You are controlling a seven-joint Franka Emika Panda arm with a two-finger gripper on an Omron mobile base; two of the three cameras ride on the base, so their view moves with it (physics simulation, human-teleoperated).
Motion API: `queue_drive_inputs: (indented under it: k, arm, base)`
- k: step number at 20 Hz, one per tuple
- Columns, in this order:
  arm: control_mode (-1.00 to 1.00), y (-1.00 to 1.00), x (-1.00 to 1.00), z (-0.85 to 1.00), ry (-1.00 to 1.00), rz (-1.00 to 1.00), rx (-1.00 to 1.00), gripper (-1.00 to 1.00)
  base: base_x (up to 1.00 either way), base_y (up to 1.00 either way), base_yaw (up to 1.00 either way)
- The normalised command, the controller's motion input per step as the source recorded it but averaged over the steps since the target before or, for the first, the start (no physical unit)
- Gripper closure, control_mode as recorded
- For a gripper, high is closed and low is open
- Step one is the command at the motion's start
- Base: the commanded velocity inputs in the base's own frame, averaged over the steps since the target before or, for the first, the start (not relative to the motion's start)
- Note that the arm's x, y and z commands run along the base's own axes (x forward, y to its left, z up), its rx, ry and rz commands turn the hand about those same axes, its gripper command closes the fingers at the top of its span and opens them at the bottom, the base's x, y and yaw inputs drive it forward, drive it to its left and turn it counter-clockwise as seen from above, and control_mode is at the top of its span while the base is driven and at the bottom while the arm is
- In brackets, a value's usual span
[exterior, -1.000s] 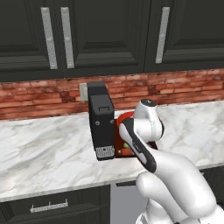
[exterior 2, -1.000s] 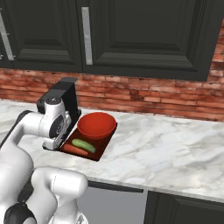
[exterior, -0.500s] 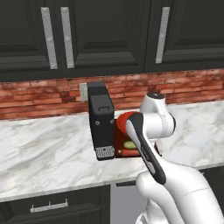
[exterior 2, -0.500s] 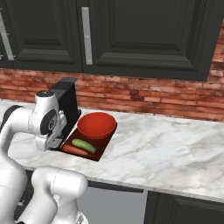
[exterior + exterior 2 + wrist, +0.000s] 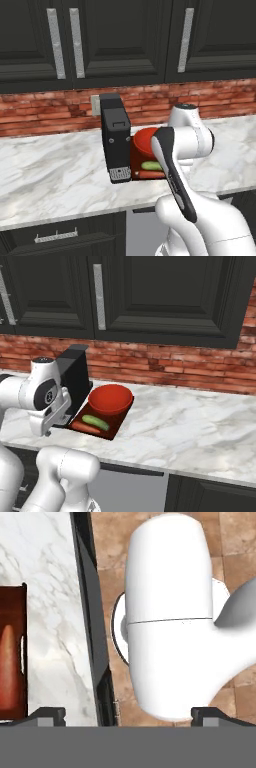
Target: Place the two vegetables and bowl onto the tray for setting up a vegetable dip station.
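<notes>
On my marbled white desk (image 5: 190,426) lies the flat, dark wooden tray (image 5: 116,426), just right of a tall black box (image 5: 76,378). It holds the round glossy red bowl (image 5: 110,398) at its far end, then the green cucumber (image 5: 95,422) and slim orange carrot (image 5: 86,428) nearer. My claw (image 5: 128,714) is spread wide, pinching nothing.

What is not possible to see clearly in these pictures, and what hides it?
- Tray: in the left base view the arm and the black appliance cover most of it.
- Carrot: in the hand view the picture's left edge cuts it off.
- Bowl: in the left base view the arm hides its right side.
- Cucumber: in the left base view partly behind the arm.
</notes>
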Motion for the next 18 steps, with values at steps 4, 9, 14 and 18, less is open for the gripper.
queue_drive_inputs:
  k: [4, 9, 14, 18]
  arm:
    - [-1.00, 0.00, -0.39, 0.10, 0.03, 0.05, -0.01, -1.00]
    - [-1.00, 0.00, 0.00, 0.00, 0.00, 0.00, 0.00, -1.00]
    - [-1.00, 0.56, -0.09, -0.04, 0.02, -0.06, -0.04, -1.00]
    - [-1.00, 0.71, -0.16, -0.03, 0.03, -0.09, -0.06, -1.00]
  base:
    - [0.00, 0.00, 0.00]
    - [0.00, 0.00, 0.00]
    - [0.00, 0.00, 0.00]
    - [0.00, 0.00, 0.00]
